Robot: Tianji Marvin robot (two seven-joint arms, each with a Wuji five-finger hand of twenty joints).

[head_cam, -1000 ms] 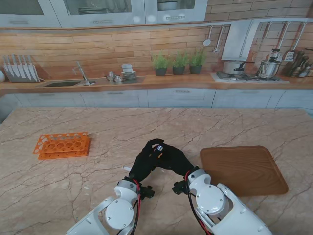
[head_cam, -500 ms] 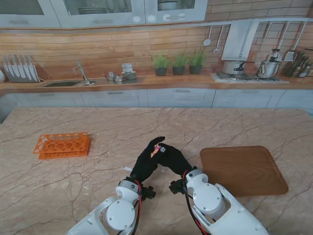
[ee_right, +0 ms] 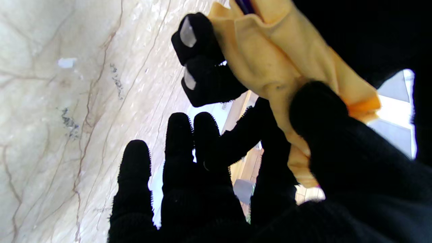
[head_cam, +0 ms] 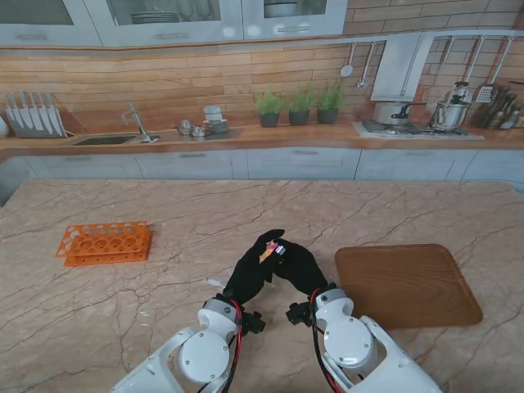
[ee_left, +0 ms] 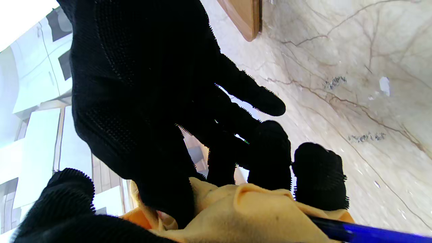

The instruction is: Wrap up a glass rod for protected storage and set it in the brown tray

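1. Left robot hand and right robot hand, both in black gloves, meet at lower centre of the stand frame, raised over the marble counter.
2. Both hands' fingers are curled onto a yellow-orange cloth bunched between them; only a small bright patch of it shows in the stand view.
3. A blue rod sticks out of the cloth at lower right of the left wrist frame.
4. Brown tray lies right of the hands, apart from them.
5. Orange rack sits at centre left.
6. No readable writing or labels anywhere.
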